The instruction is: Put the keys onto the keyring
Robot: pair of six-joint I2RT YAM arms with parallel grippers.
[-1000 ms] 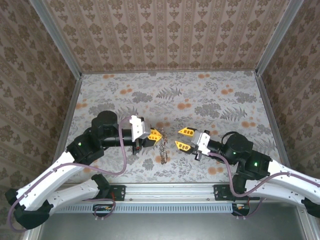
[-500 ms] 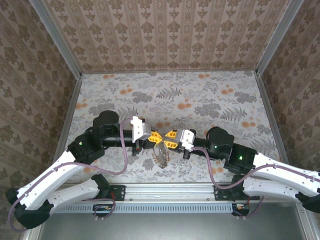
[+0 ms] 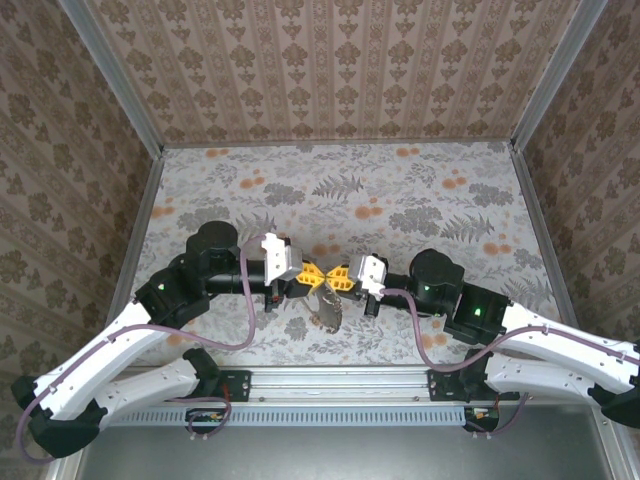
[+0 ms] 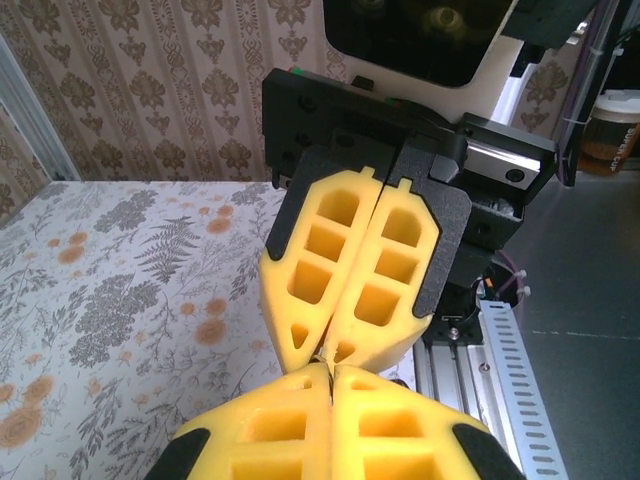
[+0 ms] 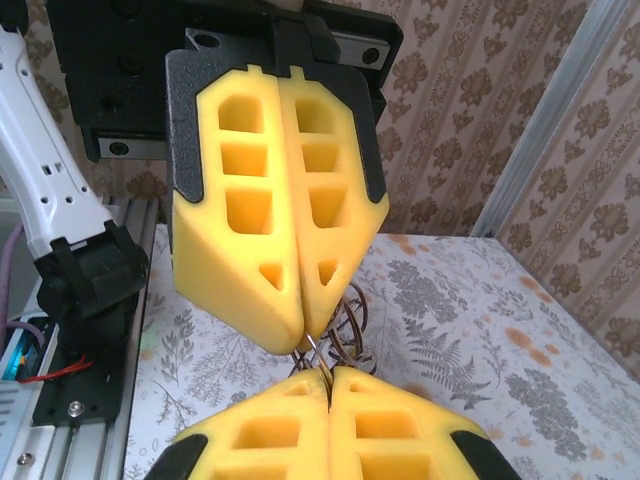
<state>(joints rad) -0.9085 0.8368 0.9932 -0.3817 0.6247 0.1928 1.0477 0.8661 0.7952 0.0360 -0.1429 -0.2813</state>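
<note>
The key bunch (image 3: 326, 312) is a small dark tangle of thin metal near the middle of the counter (image 3: 420, 190), towards its near edge. It hangs just below the spot where the two tools meet tip to tip. In the top view it is one clump, and single keys and rings cannot be told apart. That view also does not show whether the lower end of the clump touches the counter.

The right wrist view shows a few fine wire loops just behind the tips of the left tool (image 3: 318, 275). A thin sliver of metal comes out from between those tips and runs down into the seam of the right tool (image 3: 335, 279). In the left wrist view the loops are hidden, and a pale thread of metal bridges the two pairs of yellow tips.

Both tools have their yellow pads pressed flat together, and each is clamped on that thin metal of the bunch. The left tool reaches in from the left and the right tool from the right, their points touching or very nearly so.

Both arms angle in from their bases on the rail (image 3: 330, 383) along the near edge. Patterned walls (image 3: 330, 70) enclose the floral counter on the left, right and far sides.
</note>
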